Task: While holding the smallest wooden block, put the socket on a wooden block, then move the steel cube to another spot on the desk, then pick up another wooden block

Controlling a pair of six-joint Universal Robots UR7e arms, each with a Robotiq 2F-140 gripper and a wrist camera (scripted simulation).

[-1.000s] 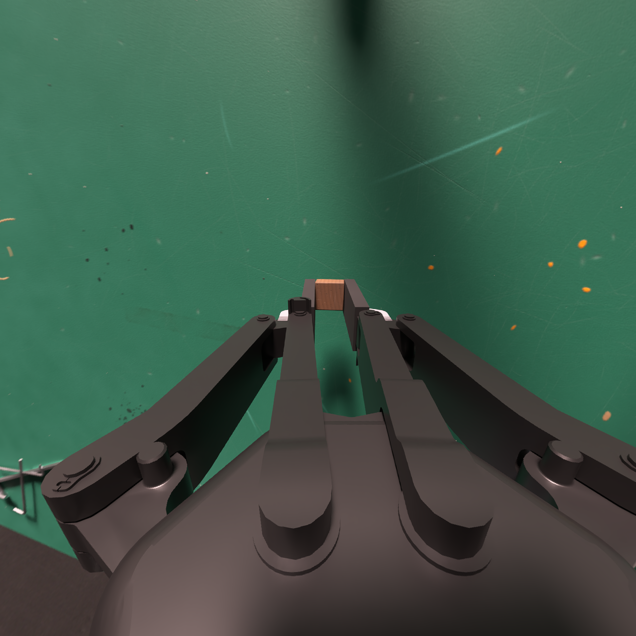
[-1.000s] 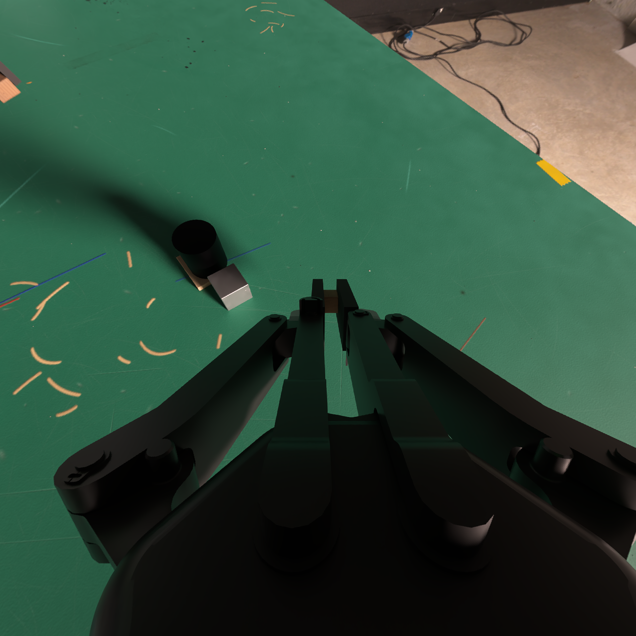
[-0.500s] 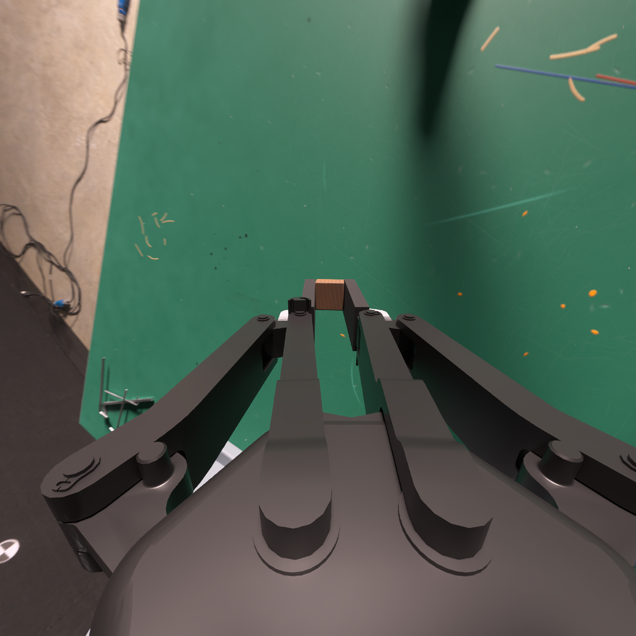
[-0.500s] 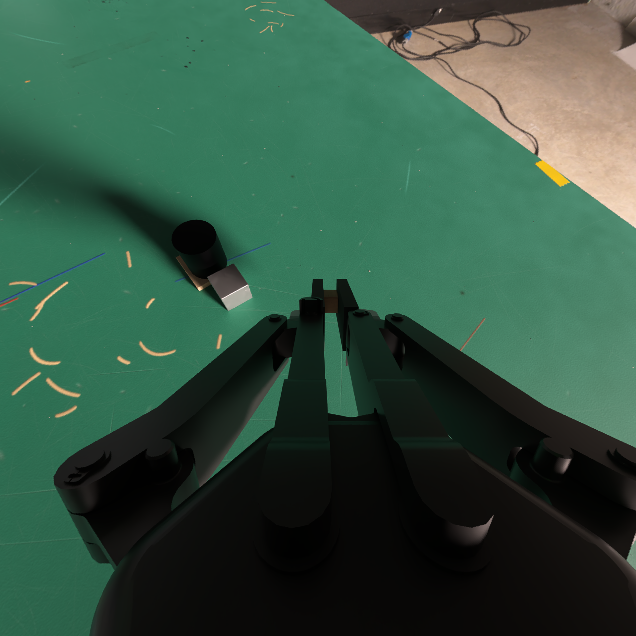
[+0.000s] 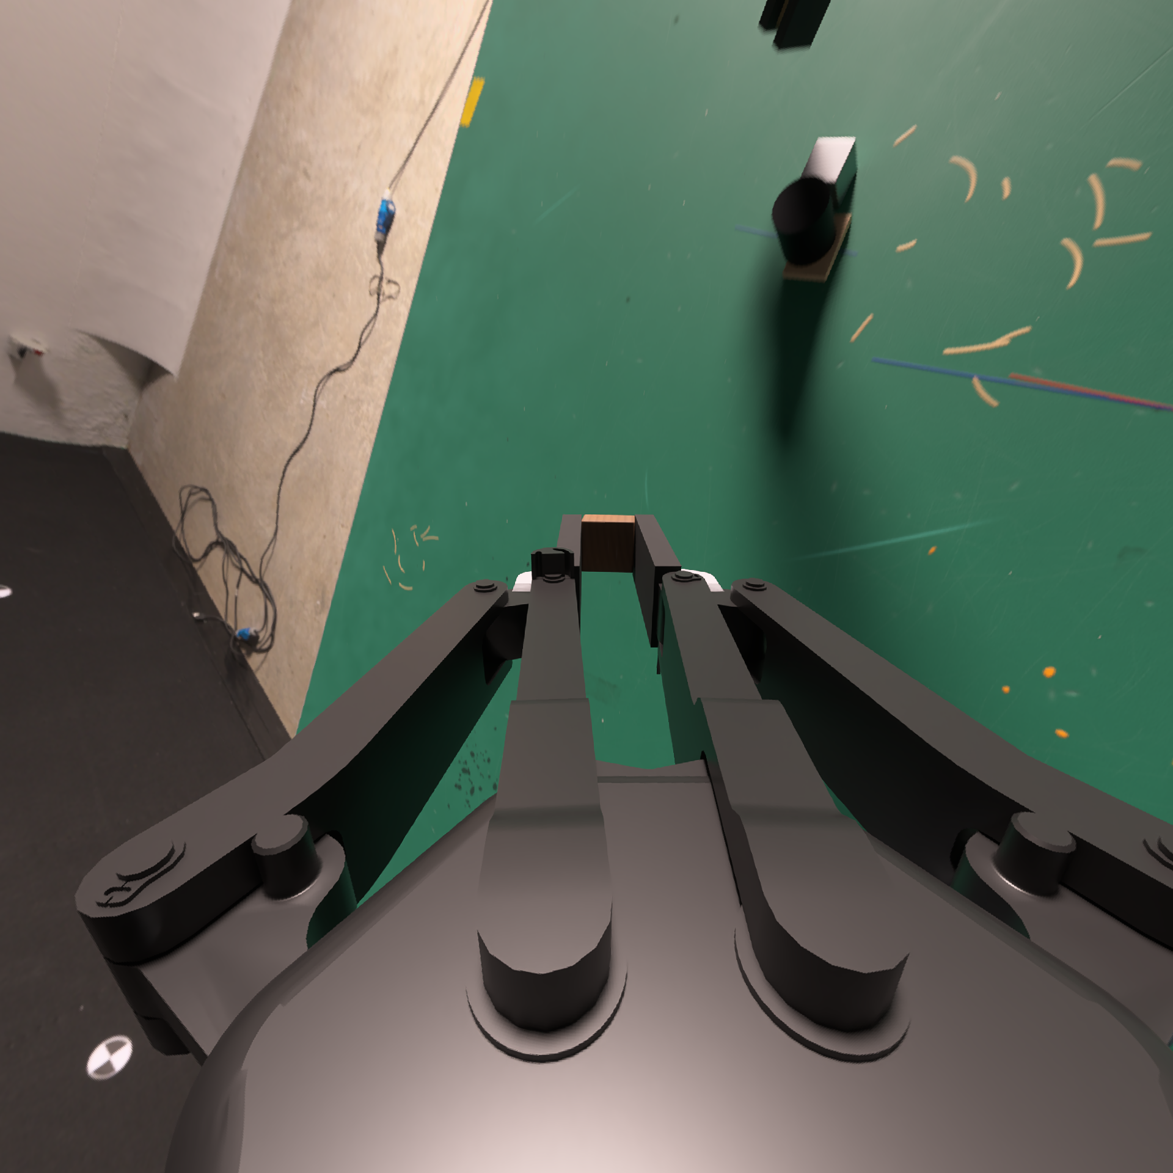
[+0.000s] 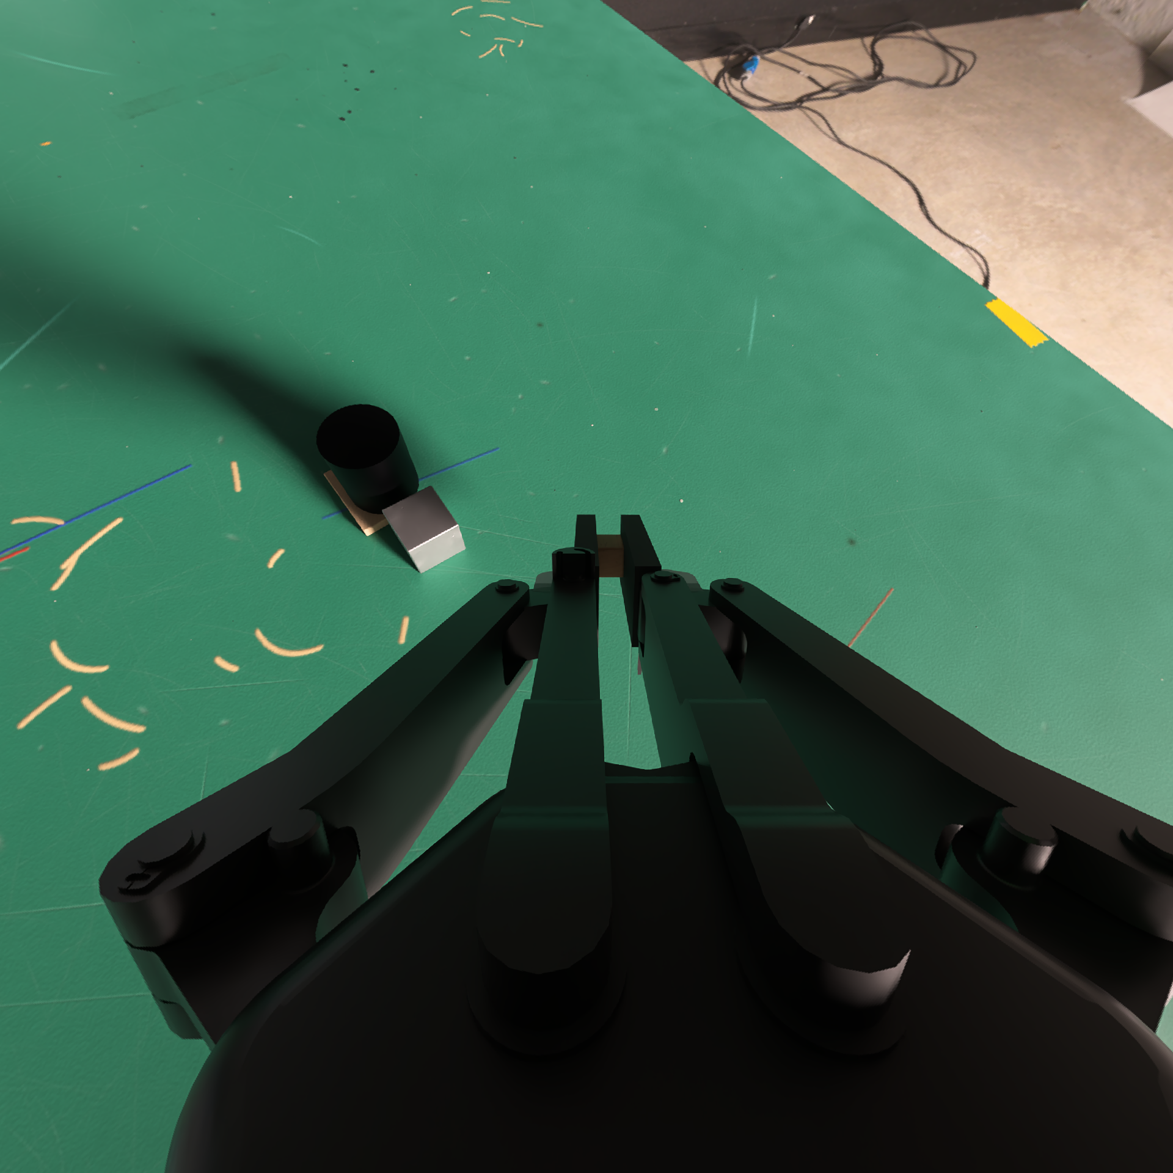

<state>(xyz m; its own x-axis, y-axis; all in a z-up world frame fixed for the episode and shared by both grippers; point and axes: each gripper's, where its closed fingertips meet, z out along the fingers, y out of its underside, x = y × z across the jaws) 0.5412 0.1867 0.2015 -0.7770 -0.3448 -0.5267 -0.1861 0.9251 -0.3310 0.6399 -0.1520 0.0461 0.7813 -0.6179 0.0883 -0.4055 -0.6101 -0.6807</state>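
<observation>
My left gripper (image 5: 608,524) is shut on a wooden block (image 5: 607,546) and holds it above the green desk (image 5: 571,317). My right gripper (image 6: 608,530) is shut on a smaller wooden block (image 6: 610,557), also off the desk. A black socket (image 6: 365,454) stands upright on a flat wooden block (image 6: 357,511). A steel cube (image 6: 424,527) sits against that block, left of my right gripper. The left wrist view shows the socket (image 5: 803,219), the flat block (image 5: 819,265) and the cube (image 5: 831,162) far ahead on the right.
The desk edge runs near a concrete floor with cables (image 6: 888,82) and a yellow tape strip (image 6: 1015,322). In the left wrist view, floor cables (image 5: 241,571) and a dark mat (image 5: 95,698) lie left of the desk. Dark fingertips of the other gripper (image 5: 790,25) show at the top.
The left wrist view has swung away from the bare desk, bringing the desk edge, floor, socket and cube into sight, with the block still held. The right gripper has not moved.
</observation>
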